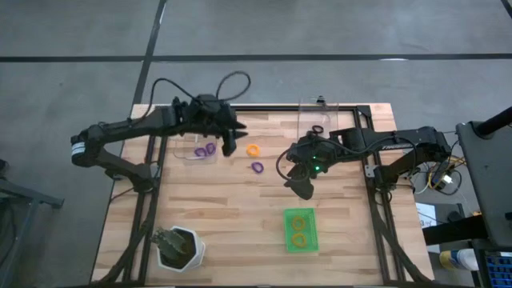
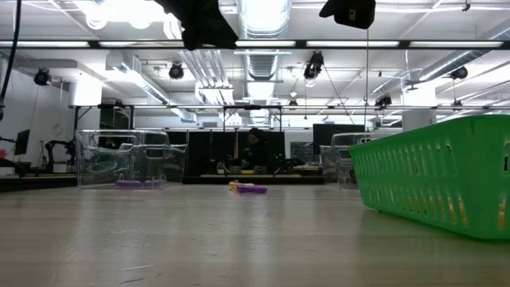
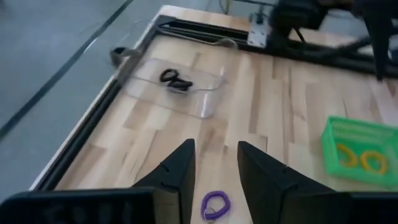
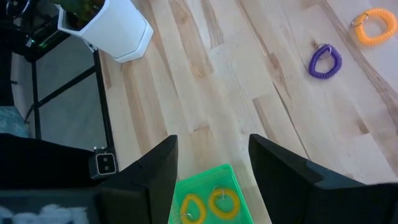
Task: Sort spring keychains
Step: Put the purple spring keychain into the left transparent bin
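Note:
An orange spring keychain [image 1: 253,150] and a purple one [image 1: 257,167] lie flat on the wooden table near its middle. Two more purple ones [image 1: 206,150] lie in a clear bin at the left, and black ones [image 3: 177,79] in a clear bin at the far right. Two yellow ones [image 1: 300,230] lie in the green tray [image 1: 289,240]. My left gripper [image 1: 230,147] hangs open above the table between the left bin and the orange keychain, the loose purple keychain [image 3: 216,205] showing on the table beyond its fingers. My right gripper [image 1: 304,189] hangs open above the table beyond the green tray's far edge [image 4: 200,176].
A white pot with a plant [image 1: 180,248] stands at the near left corner. A black frame [image 1: 376,172] runs along the table's right side. Bare wood lies between the pot and the green tray.

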